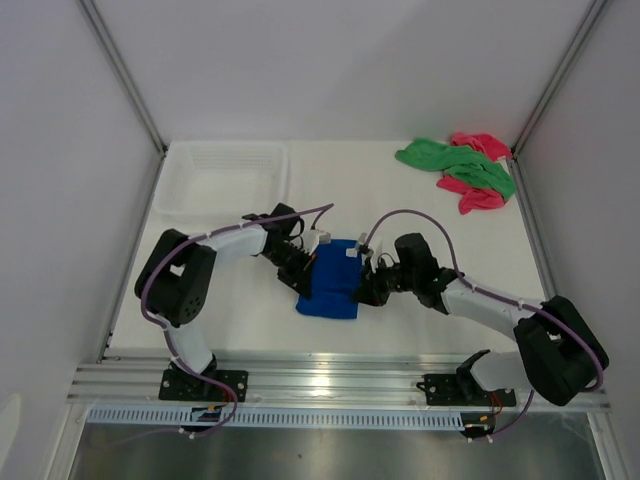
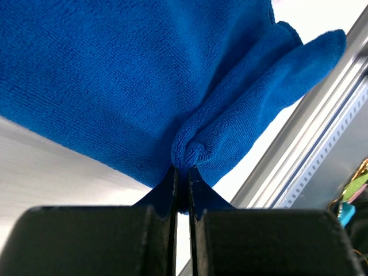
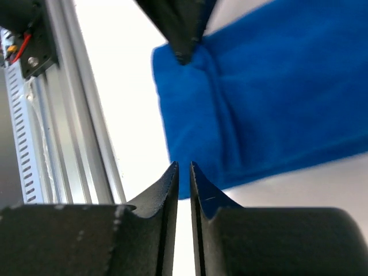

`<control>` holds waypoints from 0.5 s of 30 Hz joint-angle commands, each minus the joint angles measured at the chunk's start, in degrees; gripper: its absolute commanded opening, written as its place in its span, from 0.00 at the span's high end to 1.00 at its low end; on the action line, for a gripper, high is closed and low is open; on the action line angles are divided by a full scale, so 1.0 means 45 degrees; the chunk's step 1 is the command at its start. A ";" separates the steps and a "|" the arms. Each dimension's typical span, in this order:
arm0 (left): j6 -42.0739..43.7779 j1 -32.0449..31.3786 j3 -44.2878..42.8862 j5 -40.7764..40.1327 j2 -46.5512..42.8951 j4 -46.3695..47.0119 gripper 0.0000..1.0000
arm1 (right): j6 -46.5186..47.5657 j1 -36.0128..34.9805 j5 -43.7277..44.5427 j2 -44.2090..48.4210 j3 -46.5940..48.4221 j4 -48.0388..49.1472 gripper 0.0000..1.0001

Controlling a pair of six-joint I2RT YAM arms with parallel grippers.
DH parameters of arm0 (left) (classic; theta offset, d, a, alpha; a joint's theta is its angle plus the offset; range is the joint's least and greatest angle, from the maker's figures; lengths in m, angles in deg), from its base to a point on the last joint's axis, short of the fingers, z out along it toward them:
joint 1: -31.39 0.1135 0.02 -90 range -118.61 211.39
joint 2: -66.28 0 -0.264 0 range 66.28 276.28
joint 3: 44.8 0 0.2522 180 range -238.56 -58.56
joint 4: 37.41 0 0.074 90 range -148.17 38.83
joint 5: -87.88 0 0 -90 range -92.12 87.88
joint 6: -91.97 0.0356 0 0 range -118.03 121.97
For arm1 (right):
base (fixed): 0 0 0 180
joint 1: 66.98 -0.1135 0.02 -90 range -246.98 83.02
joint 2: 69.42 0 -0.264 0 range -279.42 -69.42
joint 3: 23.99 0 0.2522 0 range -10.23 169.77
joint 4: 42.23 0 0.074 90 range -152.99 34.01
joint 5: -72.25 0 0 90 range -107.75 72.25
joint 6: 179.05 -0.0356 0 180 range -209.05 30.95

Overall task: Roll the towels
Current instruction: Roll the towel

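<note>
Your site is a robot test cell, lab-type, not a home. Evidence: left arm (image 1: 215,248) and right arm (image 1: 485,308) bolted to an aluminium rail (image 1: 340,382) at the near edge of a plain white desk (image 1: 250,325). Blank white panels (image 1: 330,60) close it in, with a metal post (image 1: 120,70) in the corner. A purple cable (image 1: 420,214) runs exposed. Props only: blue towel (image 1: 332,285), green towel (image 1: 455,162), pink towel (image 1: 478,196), white basket (image 1: 230,150).

Folded blue towel (image 1: 330,282) mid-table, green towel (image 1: 455,162) and pink towel (image 1: 480,196) crumpled together, far right corner
</note>
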State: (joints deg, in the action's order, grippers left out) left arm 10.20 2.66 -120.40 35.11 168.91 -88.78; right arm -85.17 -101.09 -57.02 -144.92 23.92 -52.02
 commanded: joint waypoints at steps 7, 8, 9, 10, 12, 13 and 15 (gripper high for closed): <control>-0.0676 0.0115 -0.0437 -0.0324 0.0396 0.0173 0.99 | -0.0804 -0.1228 0.0795 -0.1540 0.0125 0.4216 0.88; -0.0676 0.0115 -0.0437 -0.0344 0.0455 0.0154 0.99 | -0.0804 -0.1364 0.0989 -0.1870 0.0300 0.4197 0.88; -0.0715 0.0115 -0.0495 -0.0441 0.0475 0.0115 0.99 | -0.0804 -0.1385 0.1088 -0.2047 0.0359 0.4177 0.89; -0.0735 0.0115 -0.0534 -0.0519 0.0533 0.0095 0.99 | -0.0804 -0.1405 0.1089 -0.2243 0.0399 0.4158 0.89; -0.0754 0.0115 -0.0631 -0.0656 0.0572 0.0056 0.99 | -0.0765 -0.1424 0.1109 -0.2634 0.0496 0.4001 0.91; -0.0774 0.0115 -0.0671 -0.0696 0.0592 0.0017 0.99 | -0.0726 -0.1444 0.1321 -0.2713 0.0477 0.3963 0.91; -0.0793 0.0115 -0.0729 -0.0774 0.0689 -0.0061 0.99 | -0.0687 -0.1463 0.1537 -0.2946 0.0497 0.3865 0.91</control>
State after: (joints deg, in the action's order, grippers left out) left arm 7.53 2.66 -121.60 34.30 170.81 -89.26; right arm -88.27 -107.32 -52.41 -157.05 24.20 -37.27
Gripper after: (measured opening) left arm 0.048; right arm 0.094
